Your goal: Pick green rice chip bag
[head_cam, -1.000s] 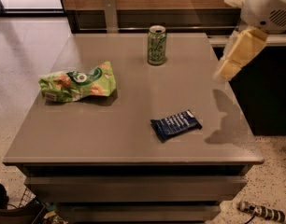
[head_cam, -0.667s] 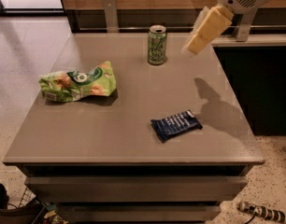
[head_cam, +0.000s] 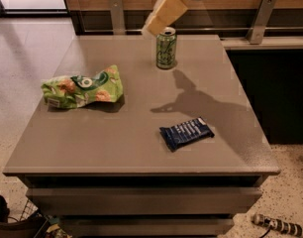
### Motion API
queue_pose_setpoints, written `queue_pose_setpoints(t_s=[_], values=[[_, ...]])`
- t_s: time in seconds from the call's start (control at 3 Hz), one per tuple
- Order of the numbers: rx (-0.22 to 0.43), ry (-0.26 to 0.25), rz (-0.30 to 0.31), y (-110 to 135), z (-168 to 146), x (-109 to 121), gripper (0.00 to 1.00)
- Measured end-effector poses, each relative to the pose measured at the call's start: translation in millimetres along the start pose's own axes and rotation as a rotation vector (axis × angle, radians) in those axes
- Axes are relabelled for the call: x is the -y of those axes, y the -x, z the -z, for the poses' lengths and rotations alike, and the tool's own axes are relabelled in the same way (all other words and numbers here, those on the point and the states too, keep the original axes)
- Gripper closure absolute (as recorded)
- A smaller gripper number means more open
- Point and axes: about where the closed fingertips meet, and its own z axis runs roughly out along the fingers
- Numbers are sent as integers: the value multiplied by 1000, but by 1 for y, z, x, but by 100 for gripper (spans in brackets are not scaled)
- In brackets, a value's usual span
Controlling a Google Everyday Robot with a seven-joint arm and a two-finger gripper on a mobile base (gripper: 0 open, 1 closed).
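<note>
1. Surface (head_cam: 141, 152): a grey top carrying three things, all well apart.
2. Bag (head_cam: 82, 87): the green chip bag lies flat on the left side of the surface, untouched. Its long axis runs roughly left-right in the view, with the right end tipped slightly toward the back. The white-label end points left.
3. Gripper (head_cam: 152, 28): it is up high at the back edge, above the can and well apart from the bag. It is open. My read is that this is the approach step, nothing grasped yet.
4. Next move, my call: travel left and forward, turn the jaws across the bag's short axis, then descend over the middle.
5. Can (head_cam: 166, 48): it stands upright at the back and needs clearing on the way.
6. Wrapper (head_cam: 186, 133): dark blue, front right, out of the path.
</note>
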Motion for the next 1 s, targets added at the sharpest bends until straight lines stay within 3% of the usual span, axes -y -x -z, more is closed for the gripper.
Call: queue_pose_setpoints(t_s=[0.33,0.67,1.0], values=[[-59,139,-35,14,-71,-24,0],[-89,189,-73,12,-95,-33,0],[-91,194,-76,12,-97,-34,0]])
